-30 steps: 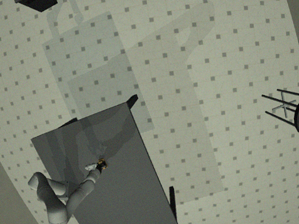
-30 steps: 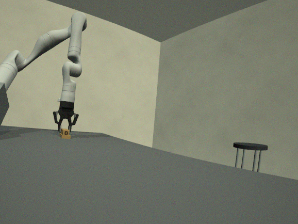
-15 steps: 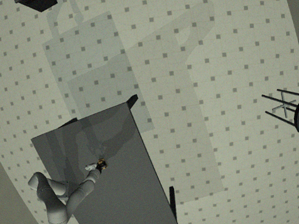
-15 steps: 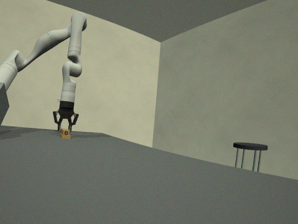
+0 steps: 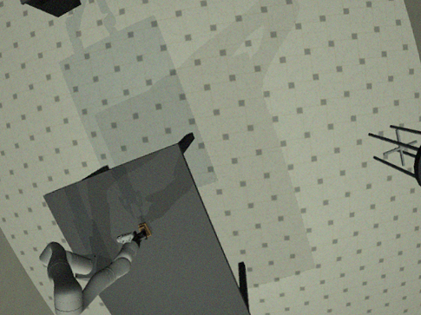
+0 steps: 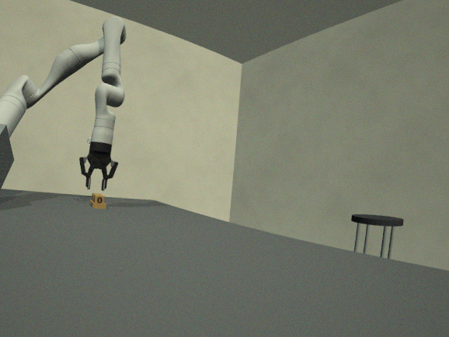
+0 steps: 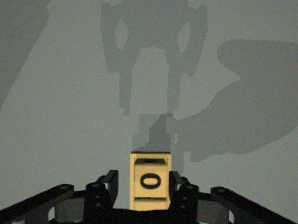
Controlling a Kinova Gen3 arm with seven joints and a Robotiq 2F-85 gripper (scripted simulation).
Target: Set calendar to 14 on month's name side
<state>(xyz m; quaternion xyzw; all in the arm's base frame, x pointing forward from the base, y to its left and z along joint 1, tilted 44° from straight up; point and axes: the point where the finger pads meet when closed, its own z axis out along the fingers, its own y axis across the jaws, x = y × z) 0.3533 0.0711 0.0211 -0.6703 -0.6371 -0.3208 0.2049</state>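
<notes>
The small yellow calendar (image 6: 98, 200) stands on the grey table, far from the exterior camera. A cube in it shows a 0 (image 6: 100, 199) toward that camera. I cannot read the other cube. My gripper (image 6: 97, 185) hangs straight above the calendar, a short gap over it, with its fingers apart and nothing between them. In the wrist view the yellow block with the 0 (image 7: 150, 181) lies below, between my two dark fingers. In the overhead view the calendar (image 5: 144, 230) is at my wrist's end near the table's middle.
The grey table (image 5: 155, 247) has its edges well away from the calendar. A dark round stool (image 6: 377, 233) stands on the floor far to the right. A dark box (image 5: 51, 0) is at the top of the overhead view.
</notes>
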